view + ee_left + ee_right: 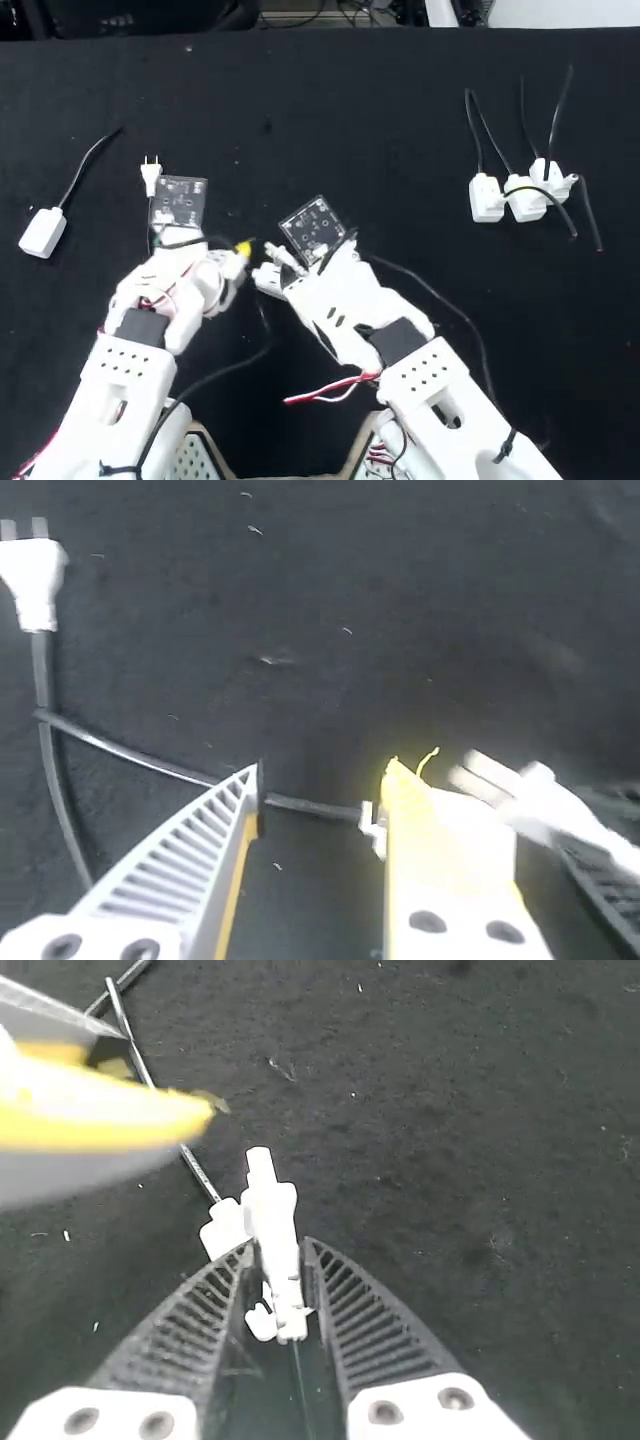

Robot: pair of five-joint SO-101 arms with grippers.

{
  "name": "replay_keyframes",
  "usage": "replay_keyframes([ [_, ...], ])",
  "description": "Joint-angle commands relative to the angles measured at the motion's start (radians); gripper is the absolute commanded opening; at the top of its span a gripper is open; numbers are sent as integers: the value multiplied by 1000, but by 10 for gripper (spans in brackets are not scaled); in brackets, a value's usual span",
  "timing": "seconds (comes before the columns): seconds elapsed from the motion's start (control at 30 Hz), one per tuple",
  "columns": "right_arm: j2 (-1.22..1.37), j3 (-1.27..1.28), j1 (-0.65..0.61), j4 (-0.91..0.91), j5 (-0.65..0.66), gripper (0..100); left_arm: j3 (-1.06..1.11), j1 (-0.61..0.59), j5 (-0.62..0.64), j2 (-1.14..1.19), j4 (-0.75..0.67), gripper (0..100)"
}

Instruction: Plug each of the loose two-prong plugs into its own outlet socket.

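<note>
My right gripper [278, 1250] is shut on a white two-prong plug [272, 1222], which sticks out past the fingertips, prongs forward. In the high view this gripper [268, 276] is at the table's middle with the plug [262, 280]. My left gripper [320, 780] is open just beside it, a thin black cable [300, 805] running across between its grey and yellow fingers. In the high view the left gripper [238, 256] almost touches the right one. A second white plug [150, 176] lies loose on the cloth at the left, also seen as a plug [32, 575].
A white outlet socket [41, 232] with a black lead lies at the far left. Three white socket blocks [523, 195] with black leads sit together at the right. Black cloth [330, 110] covers the table. A black cable [440, 300] trails right of my right arm.
</note>
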Motion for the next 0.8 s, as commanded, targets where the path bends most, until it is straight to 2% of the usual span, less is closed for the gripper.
replay_keyframes([
  [0.0, -21, -61, 21, 18, -11, 10, -58, -116, 0, -2, -46, 198],
  [0.23, 150, -248, 18, 206, -12, 10, -36, -205, 46, 2, -43, 198],
  [0.33, 243, -360, -3, 351, -6, 10, -42, -225, 12, 40, -49, 198],
  [0.43, 315, -450, -52, 480, 0, 10, -82, -229, -8, 187, -87, 198],
  [0.63, 404, -487, -135, 571, 81, 10, -297, -229, -2, 617, -87, 198],
  [0.77, 444, -476, -160, 577, 83, 10, -383, -211, 0, 709, -37, 198],
])
